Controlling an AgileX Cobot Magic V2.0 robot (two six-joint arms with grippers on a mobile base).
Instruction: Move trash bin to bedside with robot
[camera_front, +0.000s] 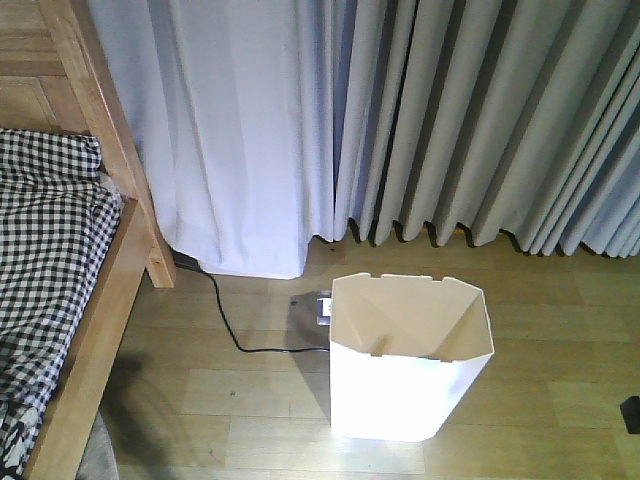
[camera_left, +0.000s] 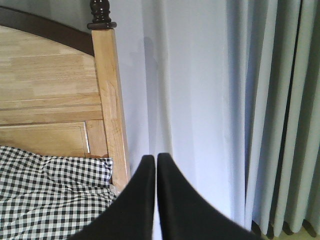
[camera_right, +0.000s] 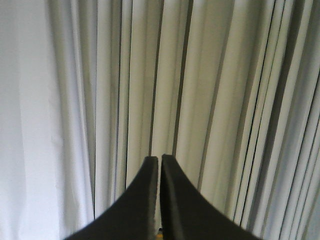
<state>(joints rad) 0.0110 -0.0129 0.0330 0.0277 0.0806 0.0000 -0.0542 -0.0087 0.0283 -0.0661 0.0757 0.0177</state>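
Pale grey curtains (camera_front: 480, 120) are hung across the back of the room, down to the wooden floor (camera_front: 560, 300). At the left, a wooden bed (camera_front: 95, 300) with a black-and-white checked cover (camera_front: 45, 250) is seen. The white trash bin (camera_front: 408, 360) is stood upright on the floor, well apart from the bed; part of its inside is hidden, and nothing can be made out in the part shown. A black cable (camera_front: 228, 325) is laid between bed and bin. The left gripper (camera_left: 156, 162) is pressed closed on nothing; the right gripper (camera_right: 159, 162) likewise.
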